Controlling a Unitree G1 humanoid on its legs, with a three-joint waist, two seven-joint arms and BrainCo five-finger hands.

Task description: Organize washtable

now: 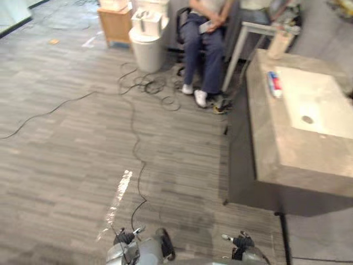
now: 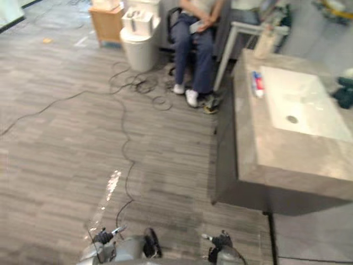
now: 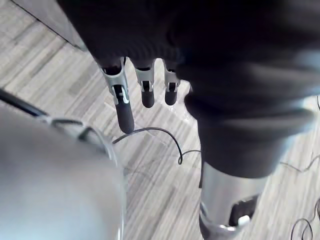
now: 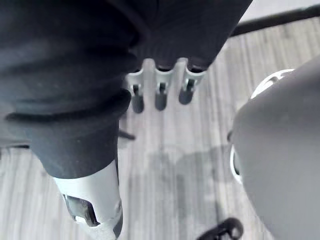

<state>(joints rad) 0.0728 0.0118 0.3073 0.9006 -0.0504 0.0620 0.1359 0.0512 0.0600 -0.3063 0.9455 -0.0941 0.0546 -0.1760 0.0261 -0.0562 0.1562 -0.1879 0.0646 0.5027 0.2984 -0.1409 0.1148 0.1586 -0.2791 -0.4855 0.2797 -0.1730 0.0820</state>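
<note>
Both empty: left hand (image 3: 124,106), right hand (image 4: 161,94) hang slack; perhaps a tube (image 1: 274,84) on washtable (image 1: 270,144).

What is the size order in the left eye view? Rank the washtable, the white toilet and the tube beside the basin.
1. washtable
2. white toilet, though it stands farther off, so it looks smaller than it is
3. tube, clearly smallest

Tabletop (image 2: 259,143): grey stone-look, matt, smooth. Basin (image 2: 311,105): white, smooth, slight sheen. Tube (image 1: 274,84): plastic-look, printed. Floor (image 1: 66,154): grey wood-grain planks, mostly matt; glare streak seen nr bottom. Cabinet (image 1: 115,25): light wood. Toilet (image 1: 148,52): white, ceramic-look. Left hand (image 3: 122,107) & right hand (image 4: 161,95): silver metal-look fingers, dark matt tips, ribbed dark cover.
</note>
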